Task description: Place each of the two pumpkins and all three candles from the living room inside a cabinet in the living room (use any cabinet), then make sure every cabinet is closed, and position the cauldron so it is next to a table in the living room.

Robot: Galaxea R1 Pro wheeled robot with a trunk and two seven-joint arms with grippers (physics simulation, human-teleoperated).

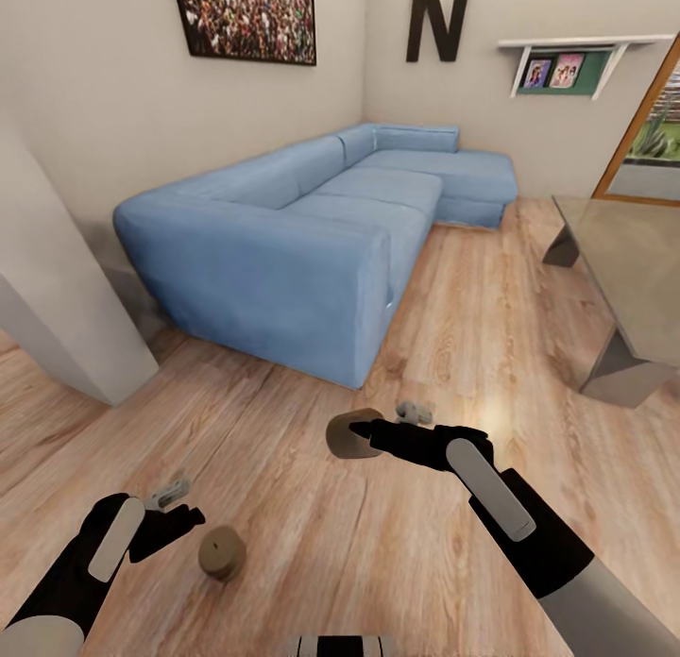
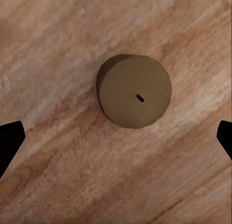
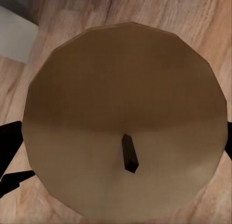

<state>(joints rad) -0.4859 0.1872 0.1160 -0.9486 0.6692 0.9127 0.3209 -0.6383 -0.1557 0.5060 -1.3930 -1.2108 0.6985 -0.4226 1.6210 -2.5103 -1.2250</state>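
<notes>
Gripping one candle (image 1: 351, 434), the right tool (image 1: 366, 436) hangs above floor (image 1: 378, 544).

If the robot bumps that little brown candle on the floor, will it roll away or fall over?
Probably not, as it stands. The candle on the floor sits on a flat round end and looks short and wide, so it should slide rather than tip. Knocked onto its curved side, it might roll on the smooth wooden floor. It looks stiff, which should suit the open left end effector.

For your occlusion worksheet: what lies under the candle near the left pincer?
The candle stands on the bare wooden floor, with the open left pincer above it. Planks show all around it; the patch beneath its base is covered.
</notes>
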